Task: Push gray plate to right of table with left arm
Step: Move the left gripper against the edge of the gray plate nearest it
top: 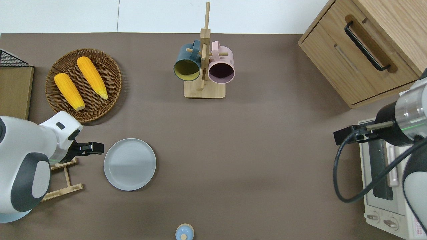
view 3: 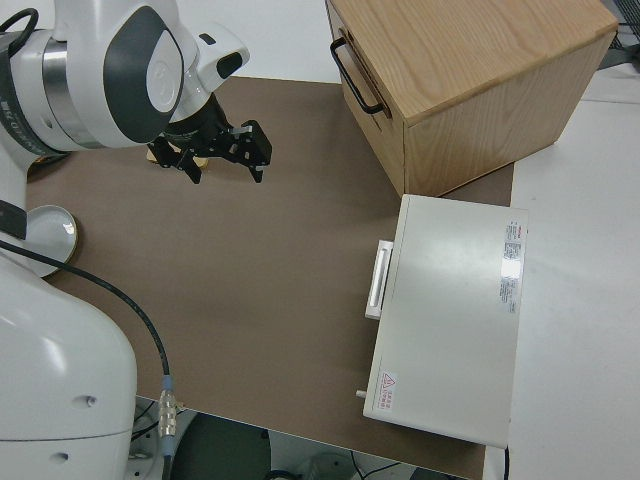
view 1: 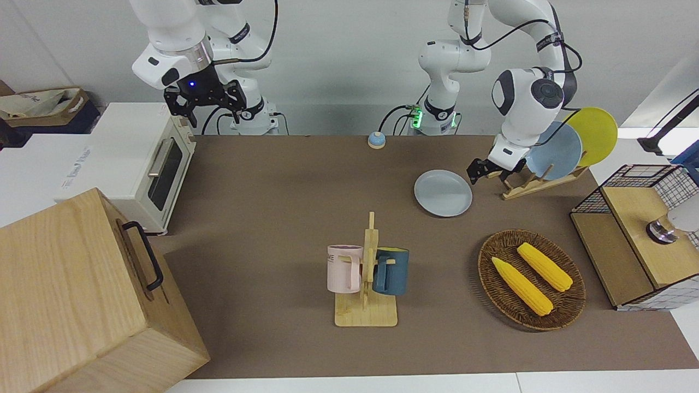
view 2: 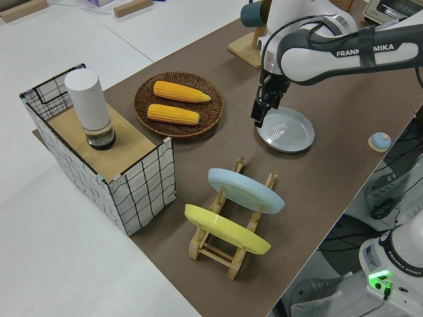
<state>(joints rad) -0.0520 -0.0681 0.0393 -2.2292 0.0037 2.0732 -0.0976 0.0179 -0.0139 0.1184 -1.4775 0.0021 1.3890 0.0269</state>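
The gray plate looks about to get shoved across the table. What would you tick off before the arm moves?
1. Left gripper sits at the gray plate's rim, on the side toward the left arm's end: not yet.
2. Contact with the rim: not yet.
3. Plate lies flat on the table: ok.
4. Brown stretch from the plate toward the right arm's end carries nothing: ok.
5. Toaster oven stands at that end, so the push needs a stopping point: cannot tell.
6. Right arm is parked: ok.

Left hand (top: 96,148) low; right arm parked
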